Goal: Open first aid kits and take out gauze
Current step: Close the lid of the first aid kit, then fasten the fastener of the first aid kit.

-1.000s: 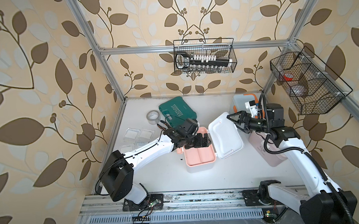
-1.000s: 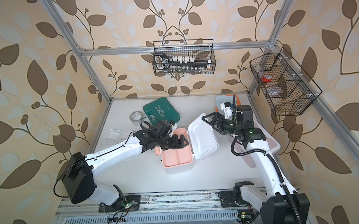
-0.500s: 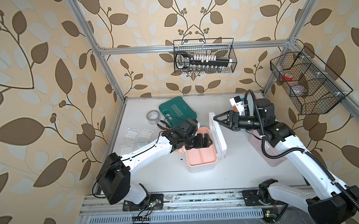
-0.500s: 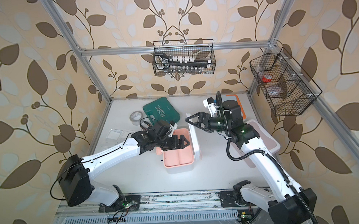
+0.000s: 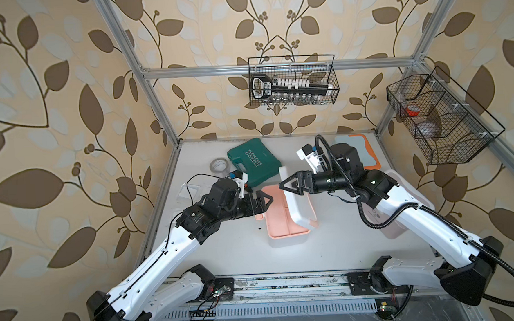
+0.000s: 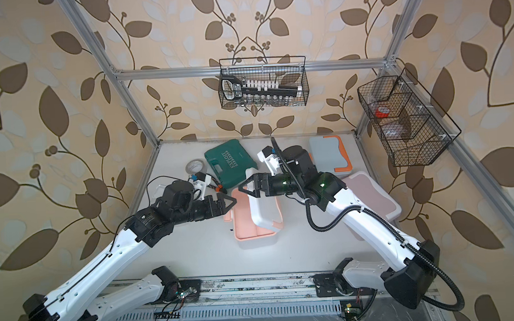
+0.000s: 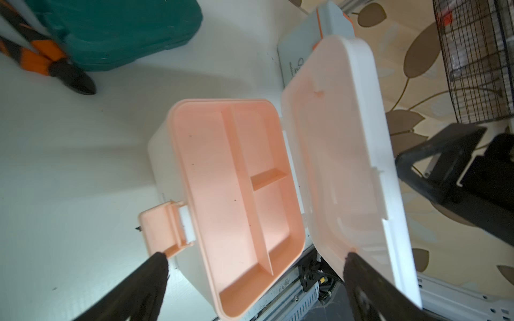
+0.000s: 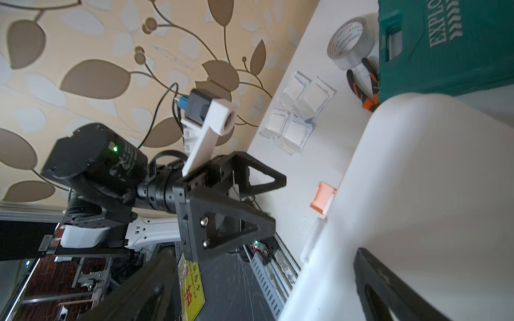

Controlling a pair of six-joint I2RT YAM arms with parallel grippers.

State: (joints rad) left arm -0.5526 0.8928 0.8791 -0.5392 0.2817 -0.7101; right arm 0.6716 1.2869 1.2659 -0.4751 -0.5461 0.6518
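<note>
leaf-patterned walls close in your white surface (image 5: 239,252), seen from above in both top views. nearest you, both arms reach in from the rail at the front edge. your left end effector (image 5: 267,200) is released, jaws spread wide and holding nothing, pointing at the latch side of the white kit with peach trim (image 5: 278,223). in the left wrist view one fingertip (image 7: 155,272) sits just beside the peach latch (image 7: 164,225); you cannot tell whether it touches. that kit stands mid-surface with its divided peach tray showing. its white lid (image 5: 302,208) is tilted up from the hinge side and leans over the tray. your right end effector (image 5: 283,186) is likewise released, jaws wide at the lid's upper edge; contact cannot be told. beside your right forearm lies the dusty pink kit (image 6: 372,191), lid down. the gauze packets (image 8: 294,130), four in a cluster, lie on the surface by the left wall, outside every kit. farther back come the tape roll (image 5: 219,166), orange-handled pliers (image 8: 371,83), the green case (image 5: 254,161) and the light blue kit (image 6: 325,154), shut, near the back right corner. a wire basket (image 5: 291,84) hangs on the back wall.
</note>
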